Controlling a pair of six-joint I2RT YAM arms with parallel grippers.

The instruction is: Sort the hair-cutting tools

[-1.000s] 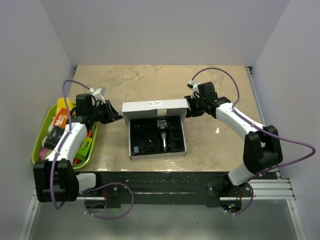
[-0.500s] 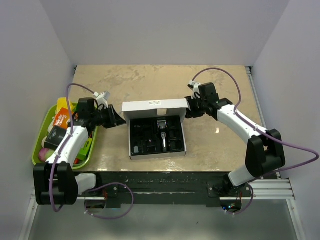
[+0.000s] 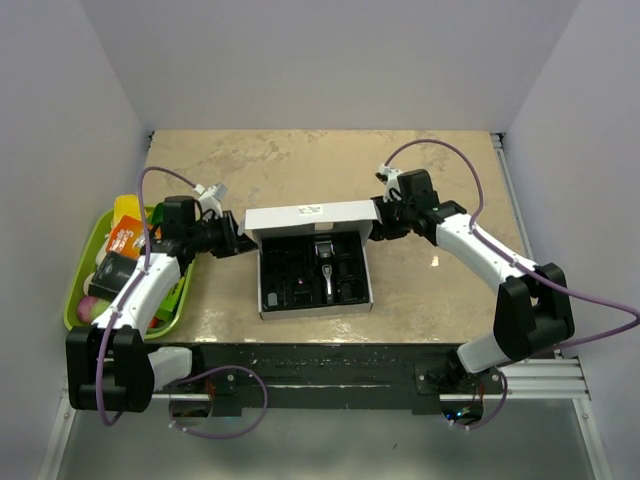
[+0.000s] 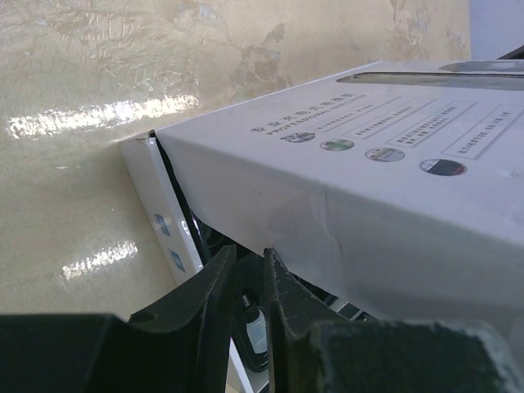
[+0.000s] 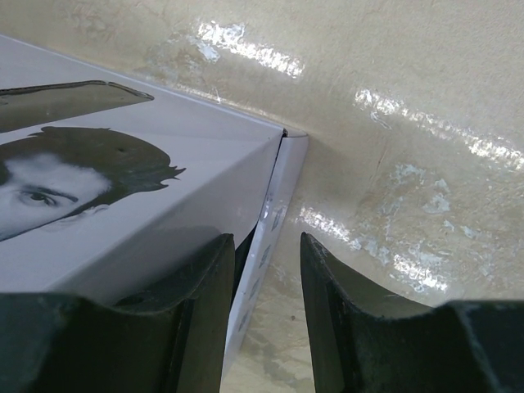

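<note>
Black clipper, silver head, in box; L claw at lid's edge, R claw spread astride side wall.

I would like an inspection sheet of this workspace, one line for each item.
Surface: glossy beige table.
Job's things: clipper lies in the open white box; other black pieces unclear; cord not seen.
Clutter: green tray with colourful packets, at left.
Grippers: left gripper at the lid's left corner, jaws narrow, grip unclear; right gripper open astride the lid's right flap.
Cables: a purple cable loops over each arm.
Surroundings: plain pale walls.
</note>
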